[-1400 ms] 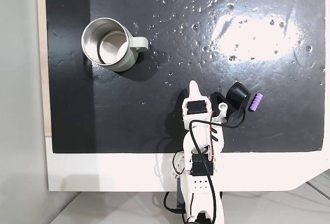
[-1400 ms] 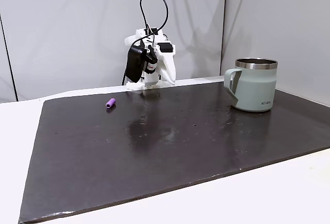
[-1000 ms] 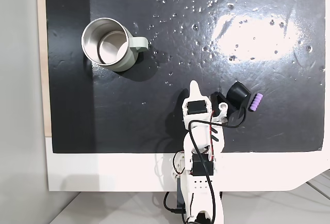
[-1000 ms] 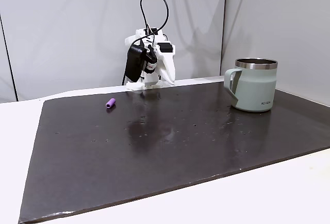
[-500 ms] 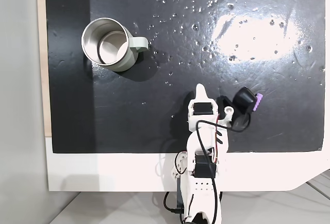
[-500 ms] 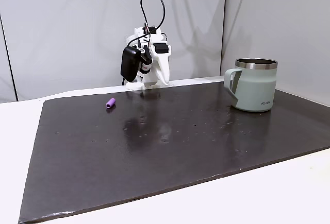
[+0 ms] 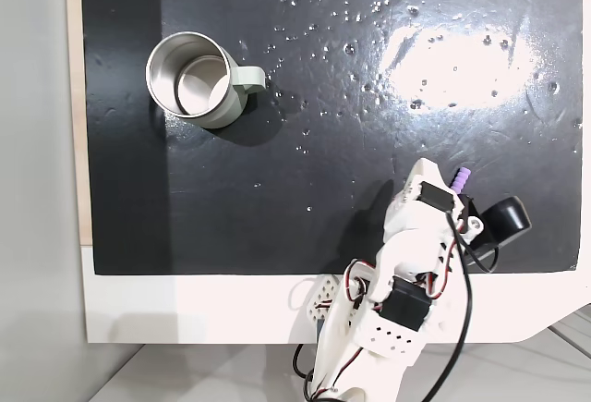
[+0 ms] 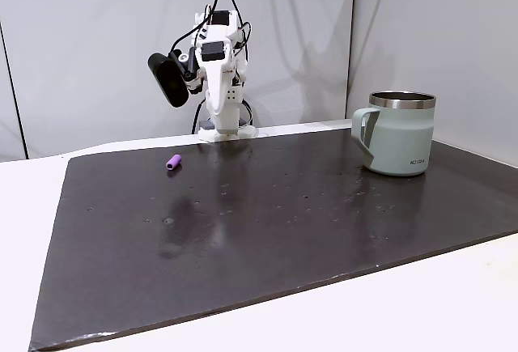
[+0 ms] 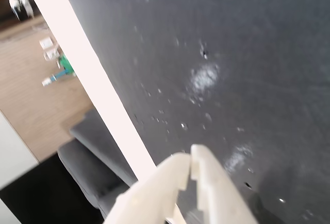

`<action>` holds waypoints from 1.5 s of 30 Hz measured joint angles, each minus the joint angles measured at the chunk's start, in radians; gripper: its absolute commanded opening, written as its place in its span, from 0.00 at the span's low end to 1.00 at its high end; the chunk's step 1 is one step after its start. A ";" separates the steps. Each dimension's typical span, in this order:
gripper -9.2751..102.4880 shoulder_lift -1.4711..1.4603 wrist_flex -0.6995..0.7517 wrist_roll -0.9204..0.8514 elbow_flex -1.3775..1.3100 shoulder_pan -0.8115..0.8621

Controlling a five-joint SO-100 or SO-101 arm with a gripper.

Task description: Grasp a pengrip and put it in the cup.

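Black mat (image 7: 277, 171) spread over a white table (image 7: 185, 310), seen from straight above in a fixed view, glare blooming white at upper right and small specks scattered across the top. Steel-lined cup (image 7: 196, 79) standing upright at upper left, handle pointing right, nothing inside. White arm (image 7: 406, 254) swung toward the lower right, its base cut off by the bottom edge. Purple pengrip (image 7: 461, 178) peeking out just past the arm's upper end, partly hidden behind it, lying on the mat well apart from the cup. Black rounded camera housing (image 7: 506, 218) sticking out to the right. Pincer tips hard to make out from up here.

Over to a fixed view low at the table's front edge: grey wall panels behind, mat (image 8: 259, 222) stretching back. Arm (image 8: 217, 69) raised at the far edge, cable looping out of frame at the top. Pengrip (image 8: 173, 162) lying on the mat at the left, below the black housing (image 8: 168, 79), touching nothing else. Cup (image 8: 398, 133) far right, handle facing left, a small dark mark low on its wall, too small to read.

Wrist view now, blurred and tilted: dark mat (image 9: 247, 54), white table strip (image 9: 87, 74) running diagonally, wooden floor and grey clutter beyond. Gripper (image 9: 192, 165) at the bottom edge, pale fingertips (image 9: 209, 175) pressed together, nothing pinched between them.
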 measured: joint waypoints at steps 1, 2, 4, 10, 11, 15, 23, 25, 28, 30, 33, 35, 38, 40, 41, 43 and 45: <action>0.08 -0.029 0.000 0.009 -0.020 0.015; 0.08 -0.058 0.000 0.018 -0.041 0.031; 0.08 -0.124 0.002 0.043 -0.097 0.064; 0.08 -0.405 0.002 0.126 -0.282 0.163; 0.08 -0.453 0.002 0.141 -0.310 0.176; 0.11 -0.630 0.005 0.204 -0.416 0.227; 0.14 -0.850 0.052 0.307 -0.552 0.284; 0.16 -0.887 0.072 0.336 -0.580 0.287; 0.18 -0.933 0.118 0.379 -0.621 0.287; 0.19 -0.957 0.143 0.400 -0.644 0.285; 0.21 -0.976 0.172 0.426 -0.667 0.285; 0.23 -0.986 0.192 0.443 -0.686 0.285; 0.26 -1.017 0.227 0.472 -0.719 0.285; 0.28 -1.048 0.255 0.499 -0.750 0.285; 0.28 -1.066 0.270 0.511 -0.767 0.285; 0.29 -1.100 0.307 0.538 -0.801 0.285; 0.29 -1.134 0.337 0.563 -0.831 0.285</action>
